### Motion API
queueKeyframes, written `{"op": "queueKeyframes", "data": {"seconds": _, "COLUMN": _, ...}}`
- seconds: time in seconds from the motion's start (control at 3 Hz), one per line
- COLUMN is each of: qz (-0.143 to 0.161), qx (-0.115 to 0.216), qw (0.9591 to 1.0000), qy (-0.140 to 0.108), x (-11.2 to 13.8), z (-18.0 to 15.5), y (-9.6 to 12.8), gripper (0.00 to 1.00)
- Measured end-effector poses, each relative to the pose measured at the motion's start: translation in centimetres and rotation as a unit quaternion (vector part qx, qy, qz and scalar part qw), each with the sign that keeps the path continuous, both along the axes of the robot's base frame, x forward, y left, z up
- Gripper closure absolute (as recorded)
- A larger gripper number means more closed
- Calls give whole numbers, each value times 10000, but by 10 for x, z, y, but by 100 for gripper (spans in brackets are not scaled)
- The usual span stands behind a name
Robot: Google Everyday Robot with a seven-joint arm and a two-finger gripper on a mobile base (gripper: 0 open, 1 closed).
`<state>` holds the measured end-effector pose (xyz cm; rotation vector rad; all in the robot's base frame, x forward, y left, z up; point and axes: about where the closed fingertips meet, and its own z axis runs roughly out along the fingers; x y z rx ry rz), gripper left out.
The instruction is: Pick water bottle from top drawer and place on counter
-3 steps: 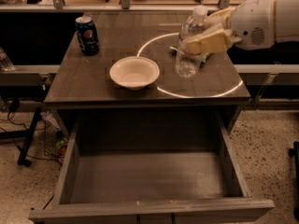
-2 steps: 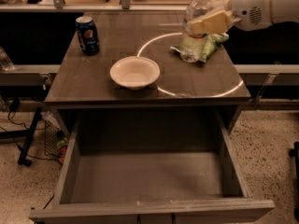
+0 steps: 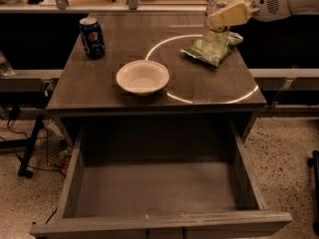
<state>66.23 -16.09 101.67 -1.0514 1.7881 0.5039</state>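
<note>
The water bottle [image 3: 217, 23], clear with a white cap, is held upright in my gripper [image 3: 227, 15] above the far right part of the counter [image 3: 149, 44]. The gripper's tan fingers [image 3: 230, 15] are shut on the bottle's upper body, and the white arm reaches in from the top right. The bottle's base hangs just over a green snack bag [image 3: 212, 48] lying inside the bright ring [image 3: 174, 94]. The top drawer [image 3: 159, 188] stands pulled open at the front and holds nothing.
A white bowl [image 3: 142, 76] sits at the counter's middle, on the ring's left edge. A dark blue soda can [image 3: 92, 37] stands at the far left. A dark stand and cables sit on the speckled floor at left.
The gripper has carried the bottle toward the far side of the counter. The green bag, hidden behind the bottle before, now shows beneath it.
</note>
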Motion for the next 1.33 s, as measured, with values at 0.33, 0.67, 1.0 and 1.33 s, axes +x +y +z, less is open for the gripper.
{"op": "queueKeyframes", "data": {"seconds": 0.33, "qz": -75, "qx": -35, "qw": 9995, "qy": 300, "x": 3, "z": -21, "y": -6, "gripper": 100}}
{"op": "queueKeyframes", "data": {"seconds": 0.67, "qz": -136, "qx": -128, "qw": 9973, "qy": 711, "x": 5, "z": -49, "y": -9, "gripper": 96}}
{"op": "queueKeyframes", "data": {"seconds": 1.0, "qz": -176, "qx": -169, "qw": 9953, "qy": 932, "x": 5, "z": -61, "y": -10, "gripper": 74}}
{"op": "queueKeyframes", "data": {"seconds": 1.33, "qz": -199, "qx": -111, "qw": 9929, "qy": 1170, "x": 6, "z": -80, "y": -9, "gripper": 43}}
